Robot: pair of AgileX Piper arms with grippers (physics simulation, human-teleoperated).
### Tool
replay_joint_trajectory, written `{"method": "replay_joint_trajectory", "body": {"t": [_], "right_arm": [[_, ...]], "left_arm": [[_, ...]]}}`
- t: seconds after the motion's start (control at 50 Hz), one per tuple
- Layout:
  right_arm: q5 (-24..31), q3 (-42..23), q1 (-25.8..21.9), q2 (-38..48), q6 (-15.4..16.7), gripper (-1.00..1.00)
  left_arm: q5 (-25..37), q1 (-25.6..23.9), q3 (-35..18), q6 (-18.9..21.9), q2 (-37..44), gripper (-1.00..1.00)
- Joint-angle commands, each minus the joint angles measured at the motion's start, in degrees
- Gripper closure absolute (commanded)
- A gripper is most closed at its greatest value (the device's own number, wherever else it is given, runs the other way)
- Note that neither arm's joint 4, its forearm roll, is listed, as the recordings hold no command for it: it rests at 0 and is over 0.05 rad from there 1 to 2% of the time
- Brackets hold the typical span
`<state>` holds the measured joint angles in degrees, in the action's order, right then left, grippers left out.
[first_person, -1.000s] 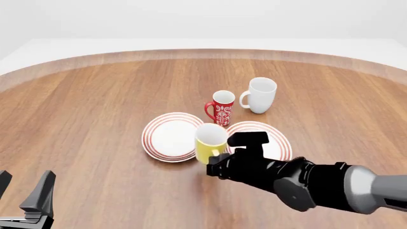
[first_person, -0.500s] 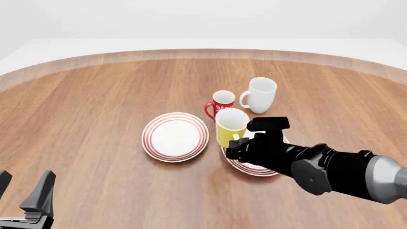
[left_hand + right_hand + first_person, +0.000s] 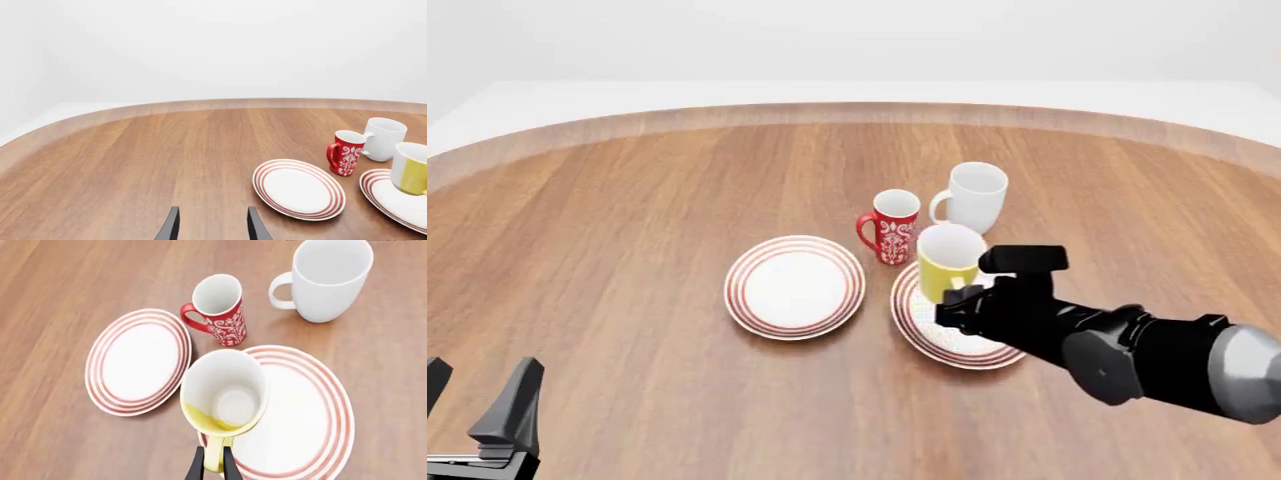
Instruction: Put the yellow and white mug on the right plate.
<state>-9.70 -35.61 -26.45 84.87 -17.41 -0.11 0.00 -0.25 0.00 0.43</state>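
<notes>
Hovering — yellow mug [image 3: 949, 259] over right plate [image 3: 924, 322] left rim.

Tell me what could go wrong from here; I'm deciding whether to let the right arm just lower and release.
1. The right gripper pinches only the handle of the yellow and white mug, so the mug could swing or slip.
2. The mug hangs over the near-left part of the right plate, not its middle; it may land on the rim and tip.
3. The red mug stands close behind and could be bumped.
</notes>
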Motion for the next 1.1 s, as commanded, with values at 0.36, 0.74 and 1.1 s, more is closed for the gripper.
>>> {"method": "replay_joint_trajectory", "body": {"t": [0.36,0.74,1.1], "right_arm": [[-4.64,-0.61,3.94,4.40,2.64,1.00],[-9.39,-0.20,4.48,8.95,2.06,1.00],[-9.87,-0.07,4.34,9.06,1.49,1.00]], "left_arm": [[0.00,0.00,0.00,0.00,0.00,-1.00],[0.00,0.00,0.00,0.00,0.00,-1.00],[0.00,0.00,0.00,0.00,0.00,-1.00]]}}
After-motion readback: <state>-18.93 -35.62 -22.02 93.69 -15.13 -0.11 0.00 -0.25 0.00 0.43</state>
